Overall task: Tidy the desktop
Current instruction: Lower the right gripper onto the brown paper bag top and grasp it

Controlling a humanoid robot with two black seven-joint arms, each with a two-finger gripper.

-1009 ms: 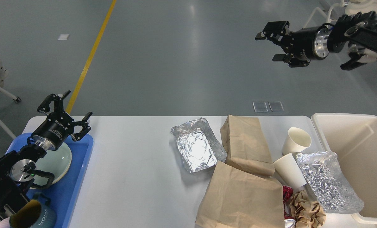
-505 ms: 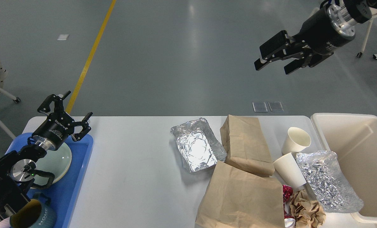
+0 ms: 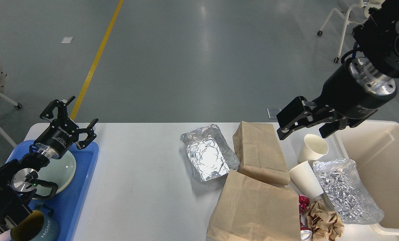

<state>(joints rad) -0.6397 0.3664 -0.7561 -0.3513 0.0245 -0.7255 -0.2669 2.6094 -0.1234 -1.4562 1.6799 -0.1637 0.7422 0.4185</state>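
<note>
Spanning the near half of the head view, the desktop stands on a grey floor with a yellow line. Left gripper spread wide over the blue tray; right gripper open above a paper cup.

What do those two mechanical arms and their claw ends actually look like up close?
Both arms are matte black. The left gripper has two skeletal, linked black fingers, white lettering on its round body and a silver wrist ring. The right gripper has blockier black fingers, a thick cylindrical body and a shiny silver collar with a dark cable looping beside it.
</note>
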